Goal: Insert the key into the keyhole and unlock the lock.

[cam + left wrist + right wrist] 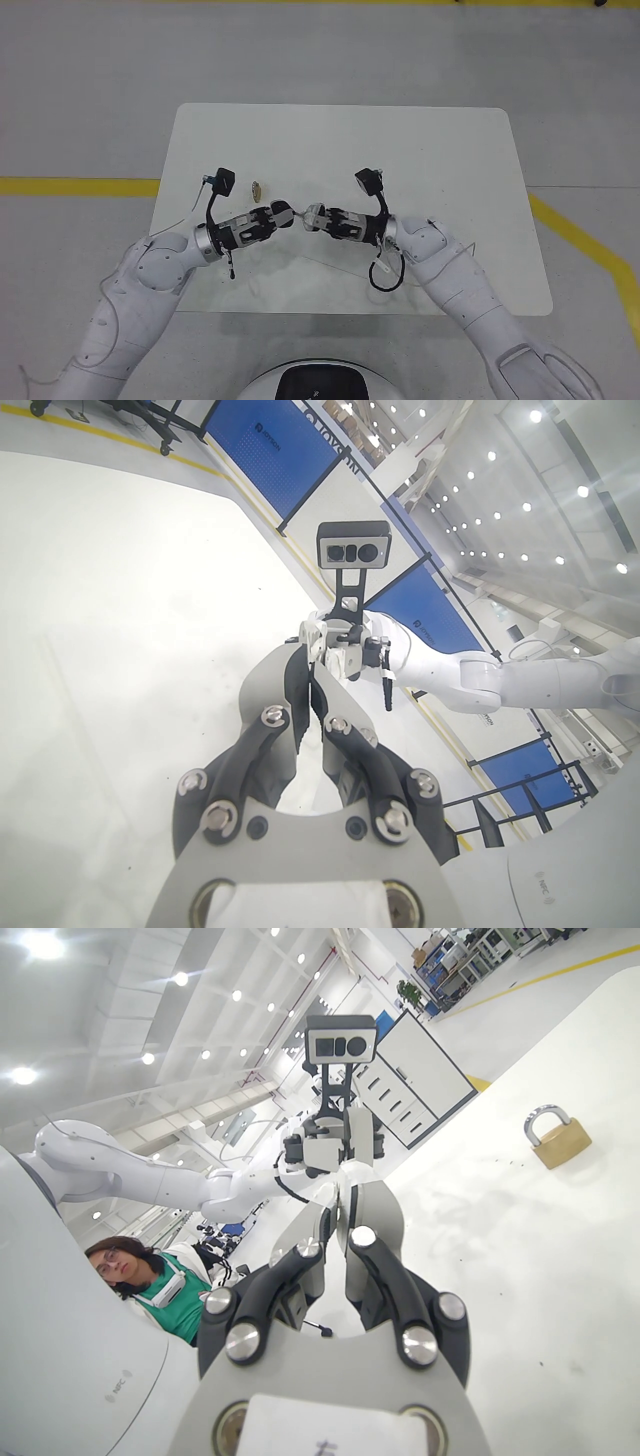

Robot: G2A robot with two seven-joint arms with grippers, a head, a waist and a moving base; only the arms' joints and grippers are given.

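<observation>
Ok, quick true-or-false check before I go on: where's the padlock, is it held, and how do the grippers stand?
1. The padlock lies on the table, held by neither gripper. True.
2. Its shackle has sprung open. False: it looks closed.
3. The left gripper and right gripper are wide open. False: both are shut.
4. The two grippers point at each other, tips close together. True.
5. The padlock lies nearer the right gripper. False: it lies beside the left gripper.
</observation>
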